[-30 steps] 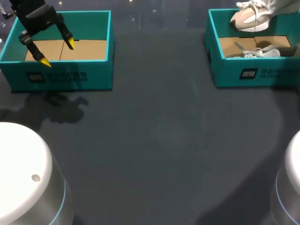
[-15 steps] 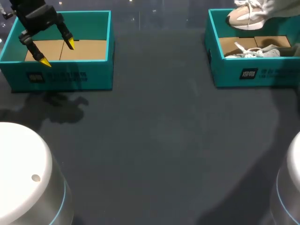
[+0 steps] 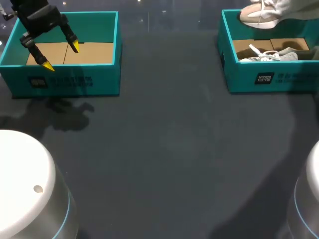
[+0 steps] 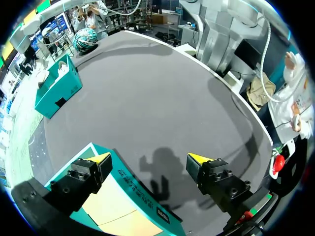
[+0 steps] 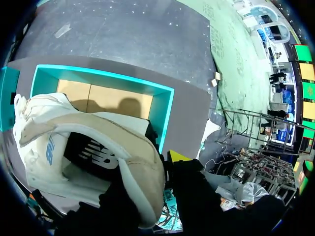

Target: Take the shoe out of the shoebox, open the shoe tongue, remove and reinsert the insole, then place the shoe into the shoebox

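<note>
- The shoe hangs in the air just above the far edge of the right box, at the far right of the table.
- The right gripper has it by the heel collar. One yellow tip shows beside the heel and the other is hidden behind the shoe, so the clamp looks narrow.
- A second shoe lies in that box with its laces loose.
- The left gripper hovers over the left box, fingers spread wide and holding nothing.
- The shoe looks light, with a soft padded upper and a stiffer sole. I'd guess a heel pinch lets the toe droop and swing.
- For opening the tongue, a hold on the sole edge or heel counter seems firmer. The mesh and laces would likely give or snag.
</note>
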Tool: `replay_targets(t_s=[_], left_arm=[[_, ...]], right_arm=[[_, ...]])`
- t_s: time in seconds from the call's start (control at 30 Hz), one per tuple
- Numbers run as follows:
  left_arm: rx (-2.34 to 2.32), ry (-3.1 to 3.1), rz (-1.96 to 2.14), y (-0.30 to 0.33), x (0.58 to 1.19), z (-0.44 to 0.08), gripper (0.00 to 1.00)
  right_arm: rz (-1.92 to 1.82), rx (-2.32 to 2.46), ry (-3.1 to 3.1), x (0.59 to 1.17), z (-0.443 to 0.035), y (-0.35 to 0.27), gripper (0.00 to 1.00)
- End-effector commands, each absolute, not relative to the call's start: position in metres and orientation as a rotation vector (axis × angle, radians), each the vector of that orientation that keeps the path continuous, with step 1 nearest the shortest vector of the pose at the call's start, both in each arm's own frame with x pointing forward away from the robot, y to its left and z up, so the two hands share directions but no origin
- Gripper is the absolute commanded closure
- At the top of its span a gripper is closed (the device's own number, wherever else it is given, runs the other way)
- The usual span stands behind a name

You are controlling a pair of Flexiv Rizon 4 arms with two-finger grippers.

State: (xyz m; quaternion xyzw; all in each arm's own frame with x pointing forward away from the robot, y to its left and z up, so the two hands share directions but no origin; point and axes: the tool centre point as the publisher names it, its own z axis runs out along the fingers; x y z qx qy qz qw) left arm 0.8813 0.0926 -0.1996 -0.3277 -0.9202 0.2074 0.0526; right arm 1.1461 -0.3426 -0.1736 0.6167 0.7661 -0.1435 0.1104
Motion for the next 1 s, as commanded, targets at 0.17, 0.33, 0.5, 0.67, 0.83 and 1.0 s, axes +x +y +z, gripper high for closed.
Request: replay_targets(t_s=[0.17, 0.33, 0.5, 0.67, 0.83, 1.0], left_arm=[[-0.997, -2.798, 0.627, 0.093, 0.881, -0.199, 0.0], [-0.997, -2.798, 0.627, 0.093, 0.881, -0.199, 0.0], [-0.997, -2.798, 0.627, 0.093, 0.881, -0.199, 0.0], [-0.997, -2.798, 0.627, 0.093, 0.881, -0.199, 0.0], [-0.997, -2.798, 0.627, 0.093, 0.881, -0.199, 0.0], [-0.997, -2.798, 0.627, 0.093, 0.881, -0.199, 0.0]], right_arm=[[-0.398, 1.911, 2.174, 1.155, -0.19, -0.356, 1.0], [-0.324, 1.972, 2.13, 1.157, -0.204, -0.365, 1.0], [-0.318, 1.971, 2.115, 1.158, -0.212, -0.366, 1.0], [-0.302, 1.96, 2.115, 1.156, -0.22, -0.366, 1.0], [-0.288, 1.938, 2.12, 1.153, -0.228, -0.36, 1.0], [-0.267, 1.947, 2.12, 1.15, -0.233, -0.353, 1.0]])
